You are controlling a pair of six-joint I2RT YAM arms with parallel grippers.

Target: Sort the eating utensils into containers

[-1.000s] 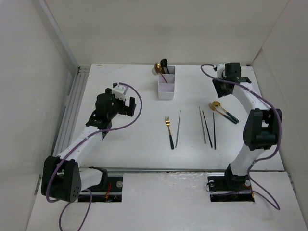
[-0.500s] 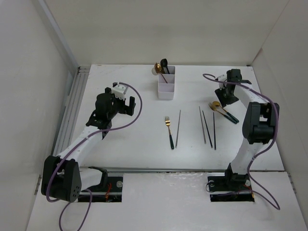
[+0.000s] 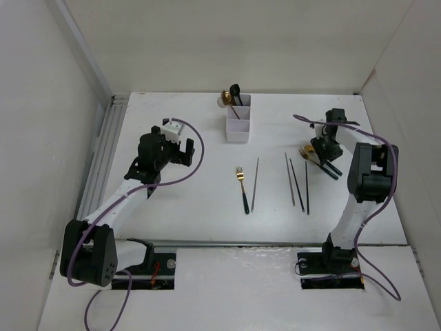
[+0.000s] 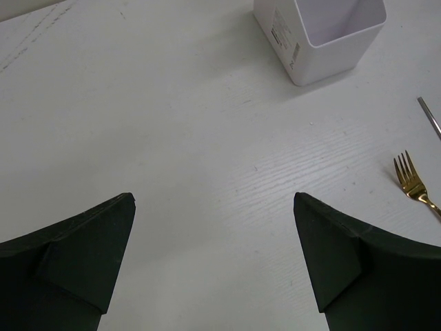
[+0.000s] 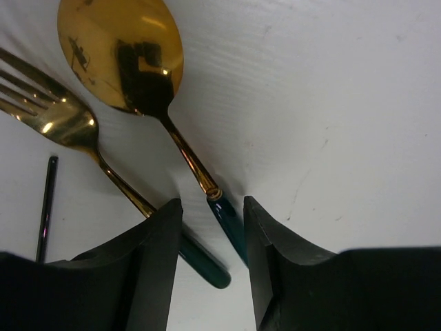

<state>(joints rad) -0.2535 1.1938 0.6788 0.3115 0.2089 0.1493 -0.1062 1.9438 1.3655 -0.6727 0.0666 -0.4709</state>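
From above, the right pincer [image 3: 324, 153] is down at the table [image 3: 193, 200] over a gold spoon [image 3: 309, 150], right of the chopsticks [image 3: 296, 181]. The left pincer [image 3: 180, 148] hangs well left of the organiser [image 3: 238, 127]. Left wrist: the left pincer [image 4: 212, 200] gapes wide and empty above bare table, with the organiser [image 4: 331, 52] ahead to the right and a lone fork [image 4: 411, 181] at the right edge. Right wrist: the right pincer [image 5: 211, 203] is partly open, its fingers straddling the spoon's [image 5: 124, 48] dark handle without visibly clamping it. A second fork [image 5: 62, 121] lies just left, its handle running under the left finger.
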